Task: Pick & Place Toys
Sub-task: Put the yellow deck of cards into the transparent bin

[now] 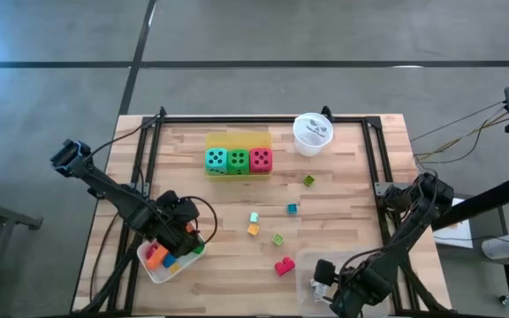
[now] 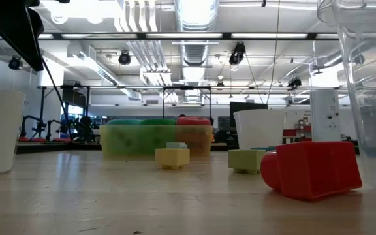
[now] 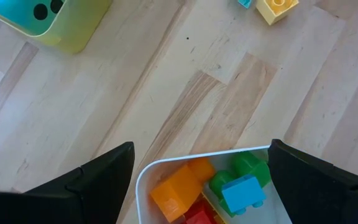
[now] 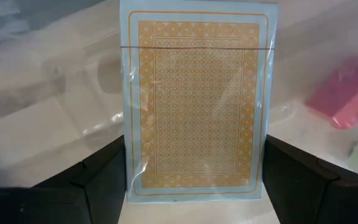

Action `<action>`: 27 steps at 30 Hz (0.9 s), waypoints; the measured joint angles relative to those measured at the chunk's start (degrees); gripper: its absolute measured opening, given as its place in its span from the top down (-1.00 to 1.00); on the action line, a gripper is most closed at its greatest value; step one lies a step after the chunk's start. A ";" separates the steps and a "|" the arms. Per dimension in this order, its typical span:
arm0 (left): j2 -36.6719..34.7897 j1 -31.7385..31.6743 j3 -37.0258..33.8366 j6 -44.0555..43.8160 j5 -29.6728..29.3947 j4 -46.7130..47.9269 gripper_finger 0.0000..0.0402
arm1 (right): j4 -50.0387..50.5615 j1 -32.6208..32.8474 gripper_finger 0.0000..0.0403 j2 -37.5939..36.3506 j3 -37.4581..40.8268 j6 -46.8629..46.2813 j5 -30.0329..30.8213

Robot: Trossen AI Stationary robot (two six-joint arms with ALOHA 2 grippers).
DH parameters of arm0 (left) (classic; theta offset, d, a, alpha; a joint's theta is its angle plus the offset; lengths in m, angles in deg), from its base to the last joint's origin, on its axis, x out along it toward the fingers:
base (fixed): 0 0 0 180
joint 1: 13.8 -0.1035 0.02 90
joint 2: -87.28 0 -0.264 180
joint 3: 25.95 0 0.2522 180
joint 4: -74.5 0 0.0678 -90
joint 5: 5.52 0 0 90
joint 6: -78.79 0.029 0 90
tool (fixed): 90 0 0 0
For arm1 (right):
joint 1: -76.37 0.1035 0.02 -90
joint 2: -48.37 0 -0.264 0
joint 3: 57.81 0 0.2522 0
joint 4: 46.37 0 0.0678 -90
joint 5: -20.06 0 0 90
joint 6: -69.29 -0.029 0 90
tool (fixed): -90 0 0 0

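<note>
Overhead view of a wooden table with two dark robot arms. At lower left of the frame, the left gripper (image 1: pixel 177 237) hovers over a white tray (image 1: pixel 148 268) already holding orange, blue, green and red blocks (image 3: pixel 216 190); its fingers are spread wide with nothing between them. At lower right, the right gripper (image 1: pixel 328 284) sits over a clear tray (image 1: pixel 306 261), fingers also apart, and its wrist camera is filled by an orange-backed playing card (image 4: pixel 197 99) standing between them; the fingers hold the card. Three dice (image 1: pixel 238 160), teal, green and red, sit in a yellow tray (image 1: pixel 237 139) at upper centre, beside a white cup (image 1: pixel 312 134). Loose blocks lie mid-table, with a red block (image 1: pixel 284 266) near the clear tray. Sorting looks partway done; likely next, the right gripper opens to release the card into the clear tray.
</note>
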 joint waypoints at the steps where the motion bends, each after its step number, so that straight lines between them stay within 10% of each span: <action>1: 0.00 -0.01 0.00 0.00 -0.01 0.00 -0.76 | -0.95 0.00 -0.46 0.00 0.61 0.00 -0.02; 27: 0.00 0.00 0.00 0.00 0.01 -0.09 -0.76 | -9.89 -1.78 -0.48 0.02 8.13 0.05 -0.55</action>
